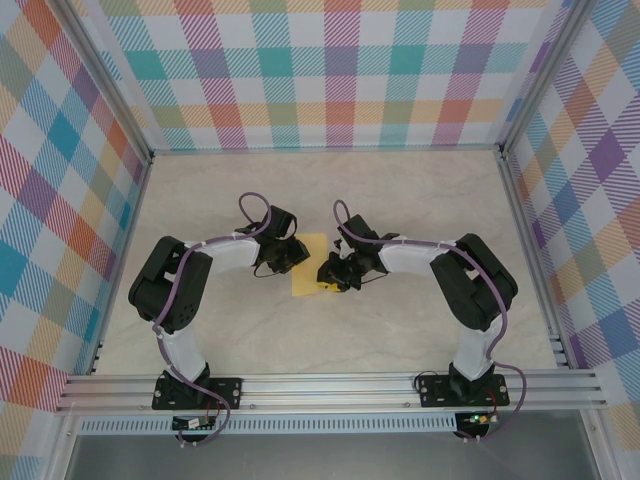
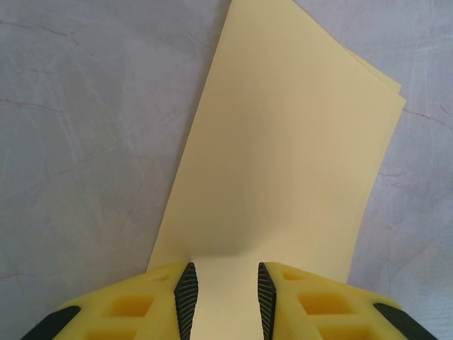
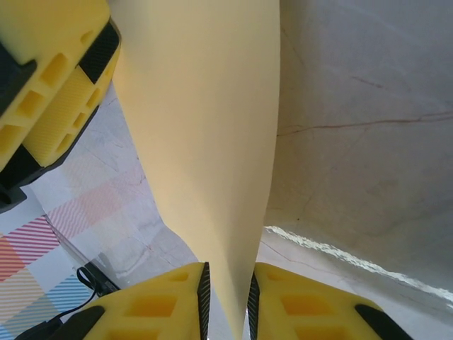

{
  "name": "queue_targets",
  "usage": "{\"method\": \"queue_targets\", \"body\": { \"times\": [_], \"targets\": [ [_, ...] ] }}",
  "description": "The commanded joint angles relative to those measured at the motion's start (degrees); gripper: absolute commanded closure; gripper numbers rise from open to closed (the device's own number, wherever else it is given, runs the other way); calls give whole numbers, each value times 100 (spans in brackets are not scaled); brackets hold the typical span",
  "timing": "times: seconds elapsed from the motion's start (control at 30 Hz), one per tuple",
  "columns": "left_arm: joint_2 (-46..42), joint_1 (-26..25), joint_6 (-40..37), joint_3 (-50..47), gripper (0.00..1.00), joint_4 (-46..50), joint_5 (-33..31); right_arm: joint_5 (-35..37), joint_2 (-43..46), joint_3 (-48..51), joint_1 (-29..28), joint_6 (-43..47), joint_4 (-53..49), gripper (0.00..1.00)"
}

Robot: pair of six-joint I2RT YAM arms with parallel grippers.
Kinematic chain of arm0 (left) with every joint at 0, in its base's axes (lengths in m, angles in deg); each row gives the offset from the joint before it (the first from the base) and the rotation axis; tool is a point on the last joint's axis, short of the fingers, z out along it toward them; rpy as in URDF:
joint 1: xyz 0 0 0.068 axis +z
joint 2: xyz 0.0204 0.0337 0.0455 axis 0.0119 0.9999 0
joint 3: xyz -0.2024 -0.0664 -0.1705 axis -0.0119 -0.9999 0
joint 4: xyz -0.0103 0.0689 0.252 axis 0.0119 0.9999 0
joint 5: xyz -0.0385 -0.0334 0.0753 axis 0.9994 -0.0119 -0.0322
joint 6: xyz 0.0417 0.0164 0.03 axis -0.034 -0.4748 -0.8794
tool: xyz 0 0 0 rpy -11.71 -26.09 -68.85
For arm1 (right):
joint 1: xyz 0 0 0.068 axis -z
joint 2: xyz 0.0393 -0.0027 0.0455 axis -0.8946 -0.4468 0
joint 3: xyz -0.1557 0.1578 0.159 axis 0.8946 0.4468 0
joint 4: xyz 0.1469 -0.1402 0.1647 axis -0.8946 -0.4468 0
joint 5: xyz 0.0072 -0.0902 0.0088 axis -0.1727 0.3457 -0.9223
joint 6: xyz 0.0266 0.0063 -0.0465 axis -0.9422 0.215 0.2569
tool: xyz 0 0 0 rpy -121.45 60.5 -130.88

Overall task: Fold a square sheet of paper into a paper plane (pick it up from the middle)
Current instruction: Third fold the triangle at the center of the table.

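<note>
The left gripper (image 2: 225,287) has its jaws partly apart over one edge of the paper (image 2: 283,156), which runs flat between its fingertips; I cannot tell whether they pin it. The paper sits at the middle of the table (image 1: 330,190), well away from every edge, between the two grippers. The right gripper (image 3: 228,294) is closed on the paper's other side and holds that part raised on edge; two layers at one corner suggest a single half-fold is done, so I judge the nose and wing folds all remain.
</note>
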Motion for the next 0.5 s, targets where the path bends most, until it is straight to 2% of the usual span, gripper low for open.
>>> {"method": "queue_targets", "body": {
  "times": [0.0,0.17,0.3,0.47],
  "targets": [
    [-53,-45,-49,-164,67,592,-11,141,150,110,-37,-118,32,84],
    [-279,-45,-158,-201,66,333,170,368,278,121,-35,-89,-246,97],
    [-425,-45,-267,-260,66,-347,650,303,417,102,-37,168,-692,99],
    [-249,-36,-393,-91,67,-458,584,240,540,143,-37,330,-1125,99]
  ]
}}
